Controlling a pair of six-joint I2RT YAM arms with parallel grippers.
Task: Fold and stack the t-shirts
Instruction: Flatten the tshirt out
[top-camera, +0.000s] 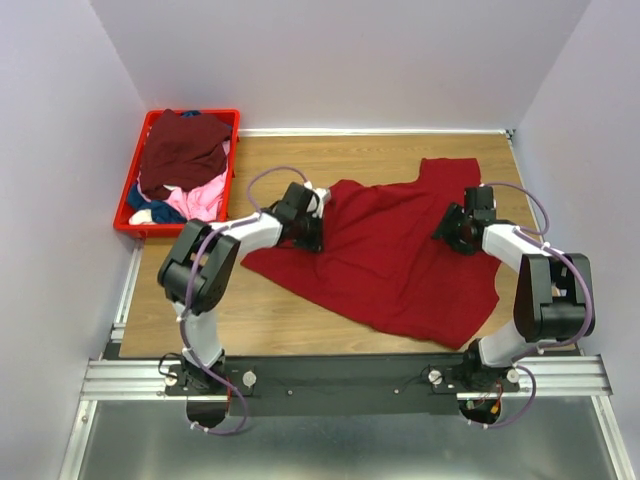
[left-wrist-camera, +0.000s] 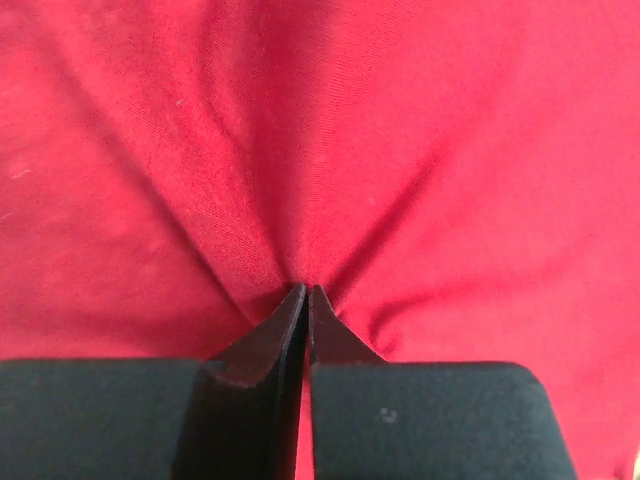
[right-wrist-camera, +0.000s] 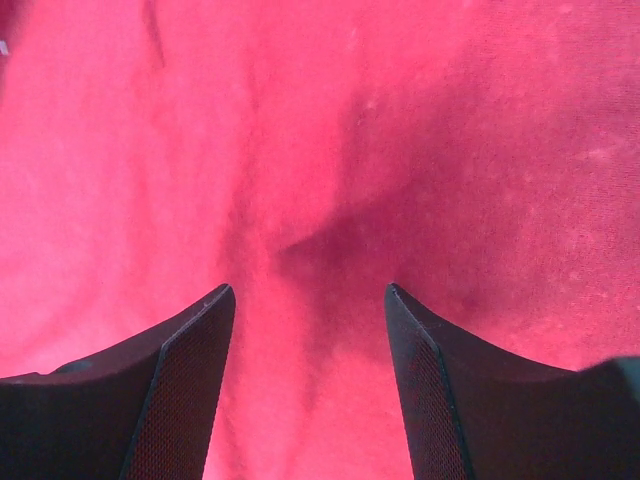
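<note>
t-shirt (top-camera: 390, 265) — red — pinched in a fold by closed left hand (left-wrist-camera: 306, 292); right hand (right-wrist-camera: 308, 290) open over it.

Right gripper (right-wrist-camera: 308, 288): jaws spread wide, only cloth showing in the gap between them. Two black fingers (right-wrist-camera: 185, 385) with fine mesh-textured inner pads come up from the bottom edge, tips pointing ahead. Bright red soft cloth t-shirt (right-wrist-camera: 450, 120) fills the whole frame, below and ahead of the fingers. Dark shadowed crease (right-wrist-camera: 330, 235) sits just ahead of the gap, closer to the finger on the view's right. Softer wrinkles ahead and to the left. Fabric is darker right of the gripper and brighter left. Can't tell if the tips touch the cloth.
</note>
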